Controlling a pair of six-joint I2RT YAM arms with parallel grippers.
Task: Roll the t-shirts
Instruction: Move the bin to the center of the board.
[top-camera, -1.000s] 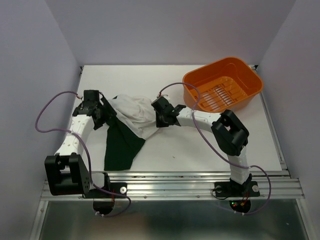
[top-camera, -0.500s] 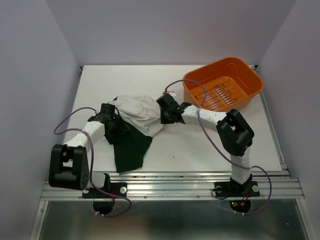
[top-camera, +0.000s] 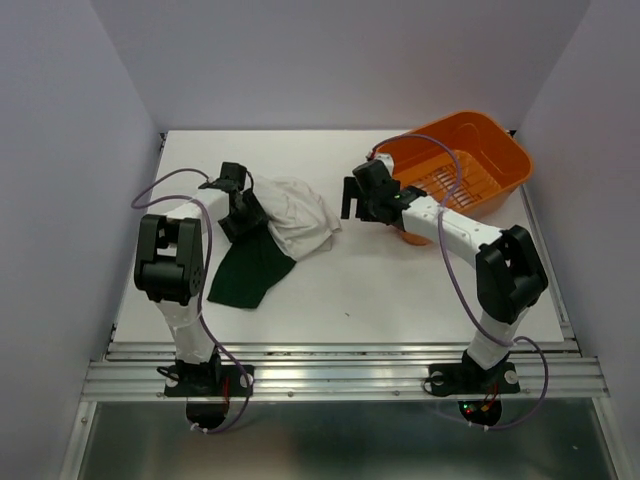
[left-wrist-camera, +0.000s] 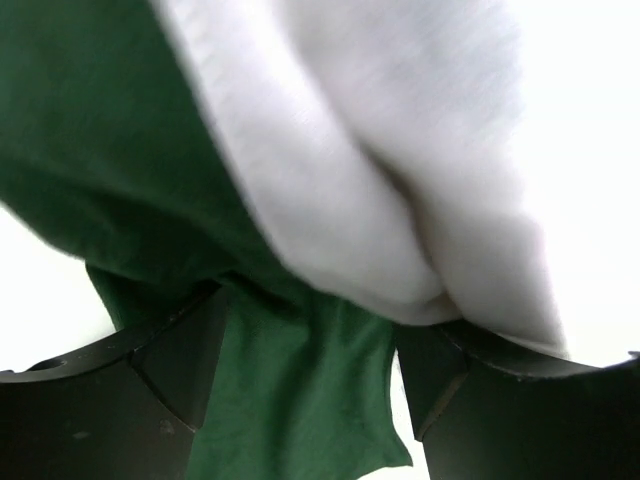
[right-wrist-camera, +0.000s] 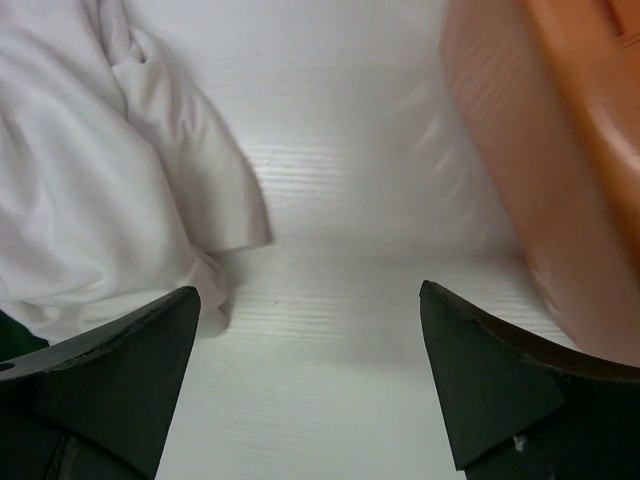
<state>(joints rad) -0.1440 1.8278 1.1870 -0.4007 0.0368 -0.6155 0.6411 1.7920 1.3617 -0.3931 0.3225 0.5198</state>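
Repositioned since a second ago: both arms, right one drawn off the cloth toward upper right.

Left of centre in overhead view: left two-finger gripper at left edge of crumpled white and dark green cloth t-shirts. Fingers wide, green and white folds bunched between; pinched or only straddled, cannot tell.

Centre: t-shirts lying on flat white table, green part trailing toward lower left.

Right of centre: right two-finger gripper, fingers spread wide, holding nothing, near white cloth edge.

Upper right: orange slotted plastic basket.
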